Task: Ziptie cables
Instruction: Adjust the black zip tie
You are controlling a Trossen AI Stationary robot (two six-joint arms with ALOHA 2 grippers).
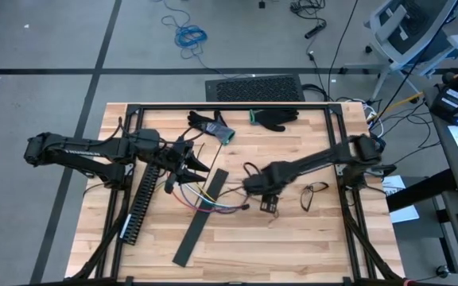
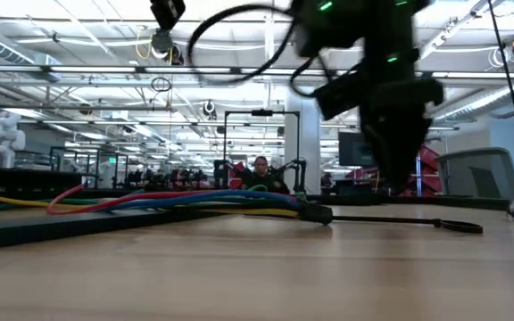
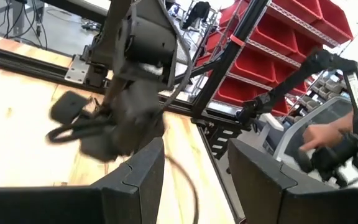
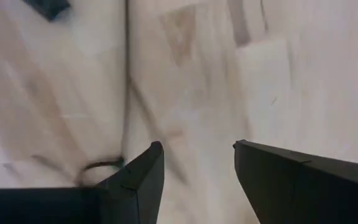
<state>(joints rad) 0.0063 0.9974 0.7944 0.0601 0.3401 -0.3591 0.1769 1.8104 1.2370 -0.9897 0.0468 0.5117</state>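
Pale wooden planks make up the desk, the largest thing here, ringed by a black frame; on it, from large to small, lie a long black slotted duct under the left arm, a flat black strip running diagonally, a black glove at the far edge, and the cables near the middle.

Those cables are a thin bundle of red, yellow, blue and green wires, lying flat on the desk between the two arms; the low view shows them stretched along the surface and gathering toward a dark end.

Left gripper hovers just beside the bundle's near-left end, to the right of the duct's upper part; its jaws stand apart with nothing between them (its wrist view looks straight through the gap at the other arm). Right gripper hangs low over the desk just right of the bundle; its jaws are likewise spread and empty, and only bare wood shows between them, so the cables sit off to one side rather than within the gap.

My judgement: the step in hand is gathering the wires; doing it well means bringing one set of jaws squarely across the whole bundle, pinching all strands together near the dark end, and keeping them off the strip.
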